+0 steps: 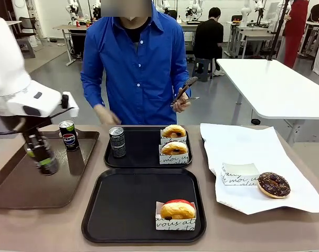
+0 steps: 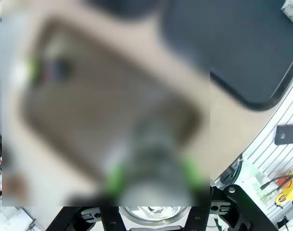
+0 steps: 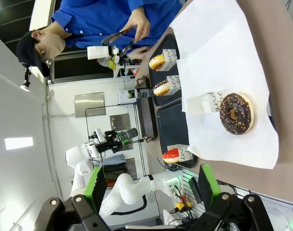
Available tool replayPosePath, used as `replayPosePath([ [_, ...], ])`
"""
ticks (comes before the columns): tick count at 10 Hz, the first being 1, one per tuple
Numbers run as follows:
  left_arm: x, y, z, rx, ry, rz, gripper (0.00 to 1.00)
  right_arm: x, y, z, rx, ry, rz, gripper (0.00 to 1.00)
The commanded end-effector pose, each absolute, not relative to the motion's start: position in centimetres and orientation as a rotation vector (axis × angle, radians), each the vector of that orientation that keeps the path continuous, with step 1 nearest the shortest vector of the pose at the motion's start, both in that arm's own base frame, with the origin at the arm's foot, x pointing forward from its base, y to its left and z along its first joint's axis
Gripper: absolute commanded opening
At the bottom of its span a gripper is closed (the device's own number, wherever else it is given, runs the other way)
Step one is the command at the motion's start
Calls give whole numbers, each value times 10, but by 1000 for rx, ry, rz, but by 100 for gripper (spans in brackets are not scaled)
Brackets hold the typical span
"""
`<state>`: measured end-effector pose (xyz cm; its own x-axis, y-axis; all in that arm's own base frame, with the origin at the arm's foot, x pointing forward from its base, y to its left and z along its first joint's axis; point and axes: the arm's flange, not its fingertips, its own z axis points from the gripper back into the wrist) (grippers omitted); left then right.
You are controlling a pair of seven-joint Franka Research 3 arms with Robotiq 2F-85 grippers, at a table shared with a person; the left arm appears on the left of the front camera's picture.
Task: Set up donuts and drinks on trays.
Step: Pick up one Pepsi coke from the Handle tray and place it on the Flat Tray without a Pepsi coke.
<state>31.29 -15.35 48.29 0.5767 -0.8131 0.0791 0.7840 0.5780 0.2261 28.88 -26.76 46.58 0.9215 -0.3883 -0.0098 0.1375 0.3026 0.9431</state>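
My left gripper (image 1: 45, 164) is shut on a dark drink can (image 1: 38, 148) and holds it tilted just above the brown tray (image 1: 23, 194). In the blurred left wrist view the can (image 2: 153, 144) sits between the green pads (image 2: 115, 175). A logo can (image 1: 69, 135) stands on the brown tray. The far black tray (image 1: 144, 157) holds a grey-patterned can (image 1: 117, 142) and two donuts in holders (image 1: 173, 131) (image 1: 174, 148). A red-iced donut (image 1: 178, 210) sits on the near black tray (image 1: 123, 205). My right gripper (image 3: 153, 187) is open, off to the side of a chocolate donut (image 3: 236, 113).
The chocolate donut (image 1: 274, 184) lies on white paper (image 1: 243, 144) at the right, beside an empty paper holder (image 1: 240, 173). A person in a blue shirt (image 1: 138, 63) stands at the far edge holding tongs (image 1: 184, 89) above the far tray.
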Motion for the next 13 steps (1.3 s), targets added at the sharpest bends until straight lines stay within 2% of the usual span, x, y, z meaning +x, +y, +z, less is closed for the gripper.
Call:
replayPosePath([
  [1, 332, -186, 488, 115, -206, -951, 58, 289, -267, 466, 1236, -252, -350, 100],
  [6, 356, -252, 459, -18, -159, -1022, 58, 289, -267, 466, 1236, -252, -350, 100],
  [13, 366, -282, 420, -75, -152, -1053, 58, 289, -267, 466, 1236, -252, -350, 100],
])
